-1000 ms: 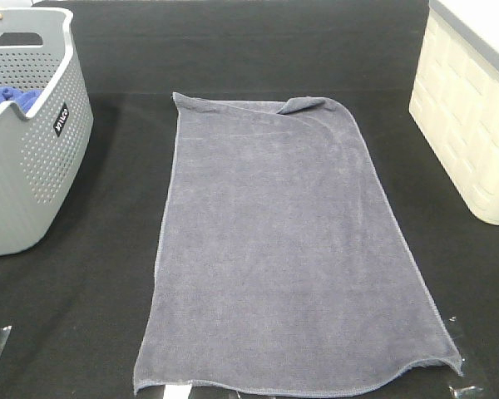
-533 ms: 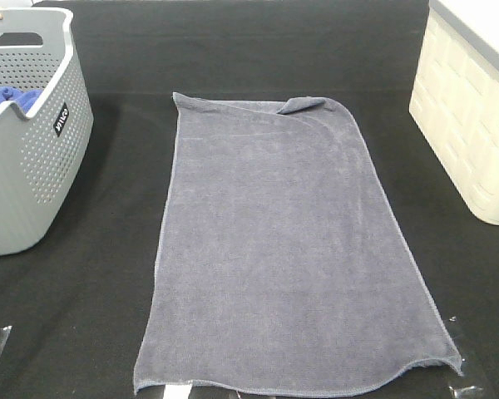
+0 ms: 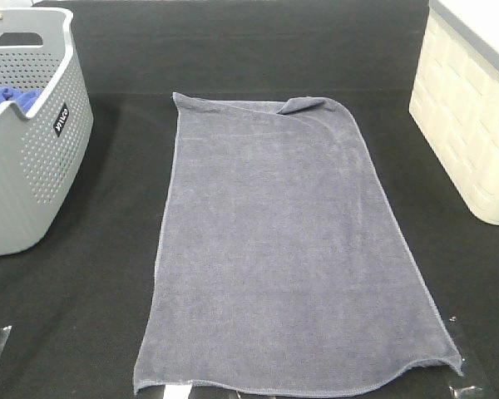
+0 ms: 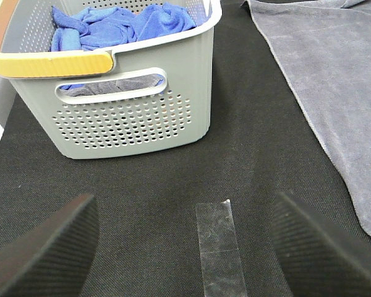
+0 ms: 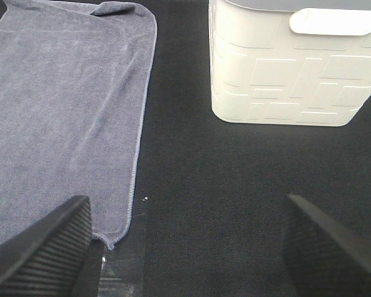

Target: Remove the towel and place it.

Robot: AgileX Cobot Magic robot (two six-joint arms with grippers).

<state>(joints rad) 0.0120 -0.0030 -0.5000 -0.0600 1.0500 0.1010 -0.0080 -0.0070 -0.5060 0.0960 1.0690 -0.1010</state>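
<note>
Towel (image 3: 283, 249): flat, table centre, far-right corner folded. Basket (image 3: 29, 141) at 9 o'clock, bin (image 3: 470, 125) at 3. Left gripper (image 4: 185, 247), right gripper (image 5: 185, 247): wide, empty. Advice: flatten folded corner.

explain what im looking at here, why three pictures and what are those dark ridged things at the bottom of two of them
It is a two-armed robot seen by three cameras. One looks down from above at a black table: a large slate-grey terry towel lies flat, between a grey perforated plastic basket holding a bright blue cloth and a cream plastic bin. The other two cameras sit on the wrists. The dark ridged shapes are each gripper's fingers: left gripper, right gripper. Both are open, holding nothing.
</note>
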